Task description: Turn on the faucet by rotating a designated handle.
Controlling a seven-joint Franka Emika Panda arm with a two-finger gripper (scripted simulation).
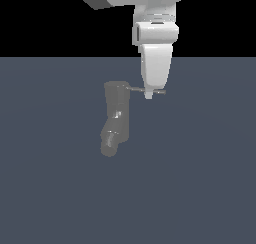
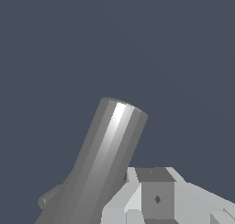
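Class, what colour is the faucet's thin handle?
Dull grey, like the faucet itself; the handle shows best in the exterior view.

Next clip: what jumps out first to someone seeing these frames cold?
The white tool comes down from above onto the thin handle, which sticks out toward the exterior view's right from the top of the grey faucet. The faucet stands alone on a flat blue-grey floor; in the wrist view its cylinder fills the foreground.
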